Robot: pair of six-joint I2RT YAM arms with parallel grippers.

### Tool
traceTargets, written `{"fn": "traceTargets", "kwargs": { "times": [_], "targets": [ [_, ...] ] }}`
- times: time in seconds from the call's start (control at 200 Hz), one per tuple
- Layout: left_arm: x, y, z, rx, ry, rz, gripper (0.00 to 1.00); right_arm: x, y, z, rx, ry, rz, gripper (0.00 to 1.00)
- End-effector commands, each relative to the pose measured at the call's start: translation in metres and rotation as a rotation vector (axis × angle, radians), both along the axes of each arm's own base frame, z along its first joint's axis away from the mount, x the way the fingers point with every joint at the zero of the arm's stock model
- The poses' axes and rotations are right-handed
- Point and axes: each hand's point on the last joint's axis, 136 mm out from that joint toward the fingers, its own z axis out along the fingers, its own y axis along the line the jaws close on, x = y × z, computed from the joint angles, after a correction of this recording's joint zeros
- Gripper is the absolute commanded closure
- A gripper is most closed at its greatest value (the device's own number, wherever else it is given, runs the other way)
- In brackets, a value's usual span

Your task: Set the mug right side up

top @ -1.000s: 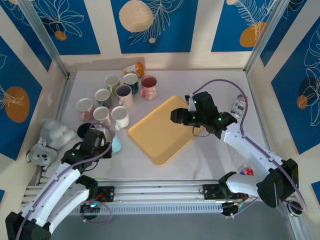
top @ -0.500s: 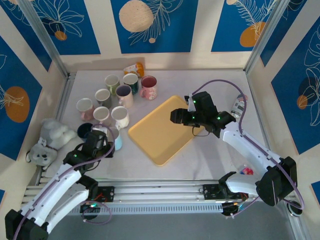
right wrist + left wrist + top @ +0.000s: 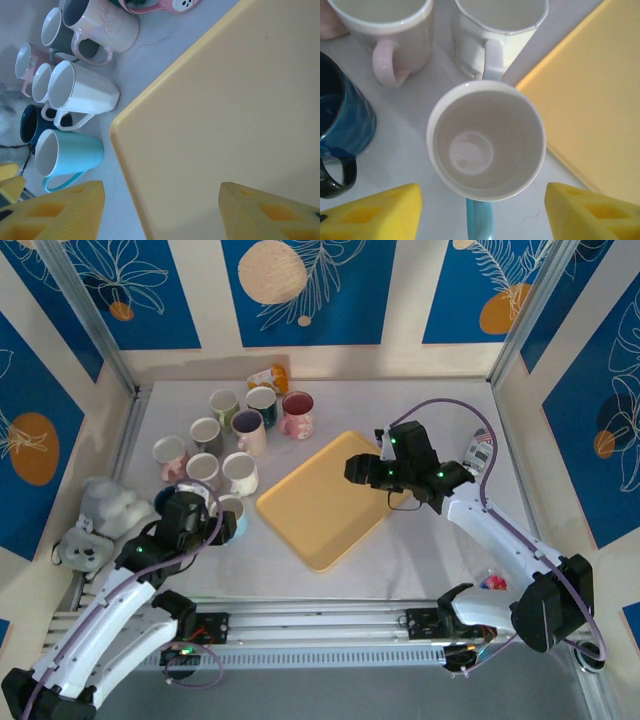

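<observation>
Top view: the mug (image 3: 229, 514) stands mouth up on the bench (image 3: 420, 550), just left of the tray (image 3: 320, 502), with the left end effector (image 3: 210, 523) at it. Left wrist: white inside, pale blue handle — fingers (image 3: 375, 212) spread wide either side, holding nothing; a dark mug (image 3: 345, 120) stands close by. Right wrist: the right end effector (image 3: 160, 210) is wide open over the tray.

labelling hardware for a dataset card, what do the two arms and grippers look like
The left arm and right arm have white link shells, black joint housings with green lights, and a lilac cable looping along each. The left gripper and right gripper have blocky bright yellow fingers with square recesses.
</observation>
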Motion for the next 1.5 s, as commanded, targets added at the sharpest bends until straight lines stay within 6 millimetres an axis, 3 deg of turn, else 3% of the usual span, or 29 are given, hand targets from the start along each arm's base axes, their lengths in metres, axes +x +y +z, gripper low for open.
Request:
{"fn": "traceTargets", "kwargs": {
  "times": [0.0,0.22,0.235,0.295,0.585,0.62,0.69,0.75,0.795,1.11,1.22,1.496],
  "targets": [
    [-0.001,-0.002,0.022,0.016,-0.013,-0.027,0.29,-0.003,-0.005,0.004,0.001,0.002,-0.01,0.37],
    [0.009,0.002,0.077,0.044,-0.129,-0.035,0.25,-0.001,-0.017,0.006,-0.008,-0.018,-0.036,0.37],
    [0.01,0.003,0.08,0.049,-0.138,-0.034,0.24,-0.001,-0.018,0.006,-0.01,-0.02,-0.038,0.37],
    [0.014,0.003,0.091,0.069,-0.164,-0.042,0.0,-0.001,-0.022,0.008,-0.018,-0.029,-0.042,0.37],
    [0.045,-0.012,0.126,0.12,-0.268,-0.104,0.0,-0.004,-0.037,0.023,-0.064,-0.121,0.005,0.31],
    [0.049,-0.013,0.13,0.129,-0.284,-0.106,0.0,-0.005,-0.038,0.025,-0.066,-0.128,0.01,0.29],
    [0.056,-0.012,0.135,0.157,-0.303,-0.106,0.0,-0.005,-0.042,0.028,-0.063,-0.138,0.015,0.1],
    [0.061,-0.01,0.139,0.175,-0.314,-0.103,0.0,-0.004,-0.044,0.032,-0.057,-0.15,0.016,0.04],
    [0.065,-0.008,0.141,0.186,-0.325,-0.104,0.0,-0.003,-0.045,0.036,-0.054,-0.16,0.019,0.0],
    [0.098,0.027,0.145,0.222,-0.427,-0.052,0.0,-0.004,-0.067,0.056,-0.127,-0.335,0.024,0.01],
    [0.111,0.045,0.139,0.231,-0.423,-0.023,0.0,-0.007,-0.077,0.063,-0.152,-0.434,0.024,0.01],
    [0.139,0.066,0.11,0.172,-0.5,0.013,0.0,-0.003,-0.098,0.063,-0.214,-0.52,0.025,0.01]
  ]
}}
